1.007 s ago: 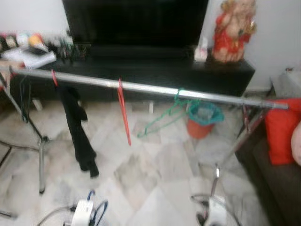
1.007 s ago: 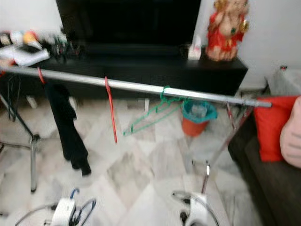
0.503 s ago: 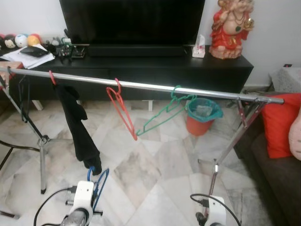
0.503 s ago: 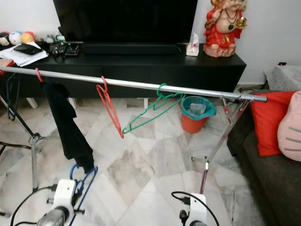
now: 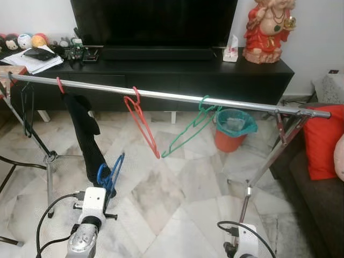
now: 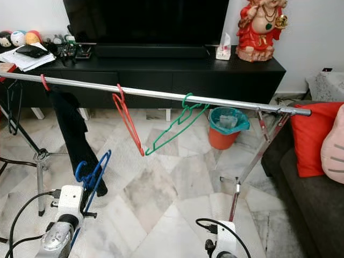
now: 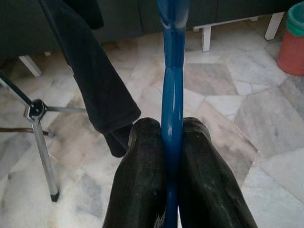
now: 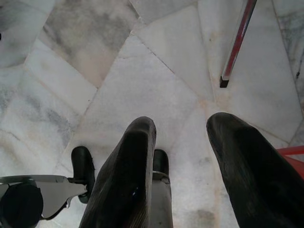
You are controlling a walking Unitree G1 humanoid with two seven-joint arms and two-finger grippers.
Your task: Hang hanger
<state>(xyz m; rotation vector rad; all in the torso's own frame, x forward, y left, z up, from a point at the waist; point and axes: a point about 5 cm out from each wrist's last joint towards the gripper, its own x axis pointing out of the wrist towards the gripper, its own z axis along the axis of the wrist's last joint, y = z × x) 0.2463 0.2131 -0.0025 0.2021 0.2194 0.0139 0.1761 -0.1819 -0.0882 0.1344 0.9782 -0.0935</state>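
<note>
Left gripper is clamped on the blue hanger: in the left wrist view both black fingers press flat against its shank, so the grip is firm and the hanger cannot swing in the hand. I hold it low at my left, hook end up and tilted toward the rail, well below it and just in front of the black garment. I judge this a carrying posture ahead of the lift.

Right gripper hangs idle at my right, its fingers spread with nothing between them, pointing at the marble floor near the foot of the rack leg.

Next out, the silver rail runs across the scene, sloping slightly down to my right, on a folding stand. From my left it carries the black garment on a red hook, a red hanger and a green hanger, the latter cocked sideways. I judge the bare stretch between the garment and the red hanger to be the nearest landing spot; the risk is snagging the cloth on the way up.

Beyond the rail stand an orange bin with a teal liner, then the black TV cabinet bearing a red figurine. A sofa with a red cushion sits at my far right.
</note>
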